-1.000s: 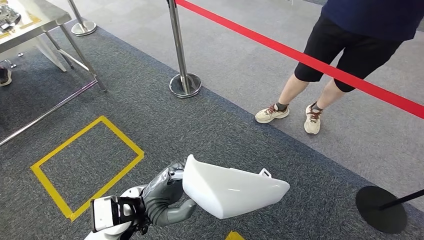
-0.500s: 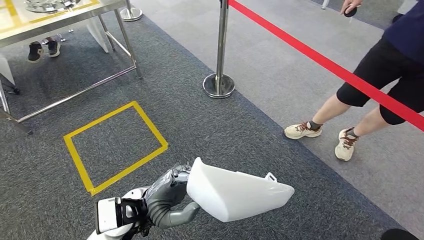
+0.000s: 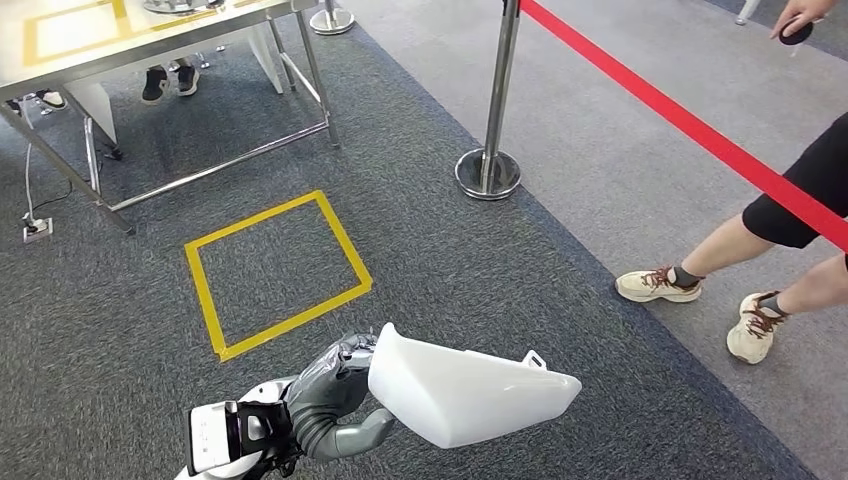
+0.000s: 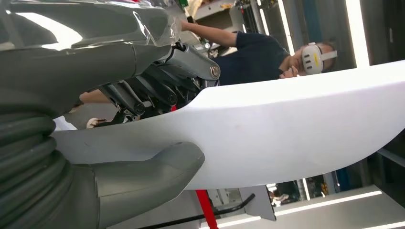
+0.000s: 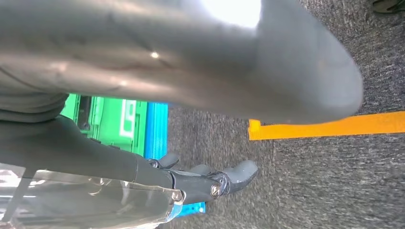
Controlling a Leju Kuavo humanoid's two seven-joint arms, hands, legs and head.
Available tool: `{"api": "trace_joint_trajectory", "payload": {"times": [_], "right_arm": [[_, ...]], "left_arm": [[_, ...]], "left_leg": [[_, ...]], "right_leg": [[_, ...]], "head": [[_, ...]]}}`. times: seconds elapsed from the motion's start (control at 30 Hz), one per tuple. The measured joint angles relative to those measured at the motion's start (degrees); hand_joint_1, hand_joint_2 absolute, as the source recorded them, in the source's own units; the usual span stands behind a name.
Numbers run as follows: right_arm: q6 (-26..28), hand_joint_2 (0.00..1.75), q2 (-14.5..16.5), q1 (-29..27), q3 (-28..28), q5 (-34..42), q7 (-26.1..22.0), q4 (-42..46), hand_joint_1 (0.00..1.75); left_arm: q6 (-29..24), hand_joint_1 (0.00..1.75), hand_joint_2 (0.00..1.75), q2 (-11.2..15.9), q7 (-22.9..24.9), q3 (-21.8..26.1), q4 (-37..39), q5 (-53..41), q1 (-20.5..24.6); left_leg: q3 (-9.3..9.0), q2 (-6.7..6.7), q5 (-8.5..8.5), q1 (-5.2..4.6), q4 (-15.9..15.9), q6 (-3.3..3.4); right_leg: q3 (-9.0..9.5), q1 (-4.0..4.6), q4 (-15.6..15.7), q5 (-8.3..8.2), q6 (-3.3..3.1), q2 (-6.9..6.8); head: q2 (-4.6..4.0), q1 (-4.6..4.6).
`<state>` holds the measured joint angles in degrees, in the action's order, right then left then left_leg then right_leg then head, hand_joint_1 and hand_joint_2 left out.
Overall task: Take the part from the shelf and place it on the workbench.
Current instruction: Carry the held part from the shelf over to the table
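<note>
Covering most of the head view, dark grey carpet (image 3: pixel 480 270) with a coarse looped texture meets a paler, smoother grey floor (image 3: pixel 620 130) along a diagonal edge. No brand, label or writing can be read in any view.

At the upper left stands the bench (image 3: pixel 120 45), a pale top marked with yellow tape on thin metal legs and crossbars; a pair of shoes shows beneath it. A red barrier belt (image 3: pixel 690 120) runs diagonally from a polished steel post (image 3: pixel 490 150) with a round domed base. Behind the belt a person's bare legs (image 3: pixel 750 240) in black shorts end in beige lace-up sneakers, and that person's hand at the top right edge holds a small dark round object. A yellow tape square (image 3: pixel 275 275) is stuck on the carpet between the bench and the robot.

The part (image 3: pixel 470 392), a smooth, glossy white moulded shell with a tapered curved shape and a small tab on its upper edge, is held above the carpet, well apart from the bench. The left hand (image 3: pixel 335 395) grips the part's wide end, its thick grey thumb under the shell and darker fingers (image 4: pixel 143 98) over the top.

The right hand (image 5: pixel 205 183) hangs over the carpet near a strip of yellow tape, its dark fingers extended, slightly apart and holding nothing; green and blue shapes lie behind it.
</note>
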<state>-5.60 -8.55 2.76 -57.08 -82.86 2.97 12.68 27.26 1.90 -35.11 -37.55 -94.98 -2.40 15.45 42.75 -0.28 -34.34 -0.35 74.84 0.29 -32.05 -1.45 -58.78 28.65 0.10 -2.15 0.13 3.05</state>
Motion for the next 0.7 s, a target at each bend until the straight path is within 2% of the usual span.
{"api": "trace_joint_trajectory", "payload": {"times": [0.03,0.07,0.1,0.13,0.17,0.2,0.27,0.3,0.33,0.37,0.4,0.43,0.47,0.5,0.53,0.57,0.6,0.63,0.67,0.7], "right_arm": [[0.0,0.0,0.0,0.0,0.0,0.0,0.0,0.0,0.0],[0.0,0.0,0.0,0.1,0.0,0.0,0.0,0.0,0.0],[0.0,0.0,0.0,0.2,0.0,0.0,0.0,0.0,0.0],[0.0,0.0,0.1,0.2,0.0,0.0,0.0,0.0,0.0],[0.0,0.0,0.1,0.2,0.0,0.0,0.0,0.0,0.0],[0.0,0.0,0.1,0.2,0.0,0.0,0.0,0.0,0.0],[0.0,0.0,0.1,0.4,0.0,0.0,0.0,0.0,0.0],[0.0,0.0,0.1,0.5,0.0,0.0,-0.1,0.0,0.0],[0.0,0.0,0.1,0.7,0.0,0.0,-0.2,0.0,0.0],[0.0,0.0,0.1,0.8,0.0,-0.1,-0.3,0.0,0.0],[0.0,0.0,0.0,0.8,0.0,-0.1,-0.3,0.0,0.0],[0.0,0.0,0.0,0.7,0.0,-0.1,-0.4,0.0,0.0],[0.0,0.0,0.0,0.5,0.0,-0.1,-0.4,0.0,0.0],[0.0,0.0,0.0,0.4,0.0,-0.1,-0.4,0.0,0.0],[0.0,0.0,0.0,0.4,0.0,-0.1,-0.5,0.0,0.0],[0.1,0.0,0.0,0.4,0.0,0.0,-0.6,0.0,0.0],[0.1,0.0,0.0,0.4,0.0,0.0,-0.7,0.0,0.0],[0.2,0.0,0.0,0.4,-0.1,0.0,-0.8,0.0,0.0],[0.3,0.0,0.0,0.5,-0.1,0.1,-1.0,0.0,0.0],[0.4,0.0,0.1,0.7,-0.3,0.2,-1.2,0.0,0.0]], "left_arm": [[0.0,1.75,1.75,0.0,0.0,0.0,0.1,0.0,0.0],[0.0,1.75,1.75,0.0,0.0,0.0,0.2,0.0,0.0],[0.0,1.75,1.75,0.1,0.0,0.0,0.2,0.0,0.1],[0.0,1.75,1.75,0.0,0.0,0.0,0.2,0.0,0.2],[0.0,1.75,1.75,0.0,0.0,0.0,0.2,0.0,0.3],[0.0,1.75,1.75,0.0,-0.1,0.0,0.1,0.0,0.4],[0.0,1.75,1.75,0.0,-0.1,0.0,0.1,-0.1,0.5],[0.0,1.75,1.75,0.0,-0.1,0.0,0.0,-0.1,0.5],[0.0,1.75,1.75,0.0,-0.2,0.0,-0.1,-0.2,0.5],[0.0,1.75,1.75,-0.1,-0.2,0.0,-0.2,-0.2,0.6],[0.0,1.75,1.75,-0.1,-0.2,0.0,-0.2,-0.2,0.6],[0.1,1.75,1.75,-0.2,-0.2,0.0,-0.2,-0.3,0.6],[0.1,1.75,1.75,-0.3,-0.2,0.0,-0.2,-0.3,0.6],[0.1,1.75,1.75,-0.2,-0.2,0.0,-0.2,-0.4,0.5],[0.1,1.75,1.75,-0.2,-0.2,0.0,-0.2,-0.5,0.5],[0.1,1.75,1.75,-0.3,-0.1,0.0,-0.2,-0.6,0.5],[0.1,1.75,1.75,-0.3,0.0,0.0,-0.2,-0.6,0.5],[0.1,1.75,1.75,-0.3,0.1,0.0,-0.2,-0.6,0.5],[0.0,1.75,1.75,-0.4,0.2,-0.1,-0.2,-0.7,0.5],[0.0,1.75,1.75,-0.4,0.3,-0.1,-0.3,-0.7,0.6]], "left_leg": [[-0.29,0.14,1.15,-0.03,-0.9,0.17],[-1.83,0.51,3.09,-0.13,-4.1,0.5],[-4.14,1.69,5.02,-0.4,-8.5,1.02],[-6.27,2.96,6.27,-0.73,-12.5,1.45],[-7.71,3.92,6.84,-1.07,-15.2,1.81],[-8.32,4.43,6.78,-1.33,-16.4,2.05],[-8.61,3.04,6.77,-1.36,-16.9,2.3],[-8.97,2.32,7.0,-1.17,-17.2,2.45],[-9.36,1.65,7.26,-0.92,-17.6,2.66],[-9.75,1.03,7.52,-0.62,-18.0,2.85],[-9.77,0.41,7.59,-0.42,-18.1,2.98],[-9.77,-0.33,7.6,-0.31,-18.1,3.09],[-9.77,-1.14,7.58,-0.26,-18.0,3.13],[-9.79,-1.99,7.55,-0.22,-18.0,3.11],[-9.86,-2.82,7.51,-0.16,-18.0,3.04],[-9.94,-3.64,7.42,-0.07,-17.9,2.9],[-9.99,-4.35,7.25,0.02,-17.7,2.66],[-9.94,-4.99,7.01,0.01,-17.3,2.34],[-9.79,-5.54,6.79,-0.02,-17.0,2.03],[-9.61,-5.92,6.63,-0.05,-16.8,1.74]], "right_leg": [[0.12,0.09,0.0,0.12,0.0,-0.72],[0.33,0.19,0.0,0.26,0.02,-1.4],[0.61,0.29,0.0,0.42,0.07,-2.03],[0.85,0.48,0.0,0.62,0.23,-2.62],[1.04,0.6,0.1,0.81,0.43,-3.2],[1.22,0.66,0.1,0.97,0.68,-3.81],[1.69,0.73,0.5,1.22,1.25,-5.17],[1.95,0.68,0.4,1.46,1.56,-4.95],[1.84,0.63,-0.4,2.08,1.83,-3.92],[1.03,0.57,-2.5,3.3,2.09,-2.25],[-0.52,0.44,-5.9,4.97,2.31,-0.29],[-2.6,0.4,-9.9,6.72,2.5,0.97],[-4.66,0.38,-13.6,7.95,2.67,1.61],[-6.02,0.35,-15.6,8.11,2.79,1.83],[-6.29,0.29,-15.2,7.04,2.87,1.93],[-5.41,0.15,-12.5,4.98,2.95,2.19],[-3.79,-0.08,-8.3,2.58,3.07,2.78],[-2.2,-0.25,-4.3,0.9,3.11,3.47],[-1.08,-0.37,-1.4,-0.1,2.93,4.08],[-0.56,-0.35,0.0,-0.32,2.59,4.45]], "head": [[0.0,0.0],[0.0,-0.01],[0.0,-0.01],[0.0,-0.04],[0.0,-0.04],[0.0,-0.06],[0.0,-0.03],[0.0,-0.1],[0.0,-0.15],[0.0,-0.34],[0.0,-0.56],[0.0,-0.71],[0.0,-0.86],[0.0,-0.87],[0.0,-0.87],[0.0,-0.86],[0.0,-0.87],[0.0,-0.98],[0.0,-1.04],[0.0,-1.1]]}}
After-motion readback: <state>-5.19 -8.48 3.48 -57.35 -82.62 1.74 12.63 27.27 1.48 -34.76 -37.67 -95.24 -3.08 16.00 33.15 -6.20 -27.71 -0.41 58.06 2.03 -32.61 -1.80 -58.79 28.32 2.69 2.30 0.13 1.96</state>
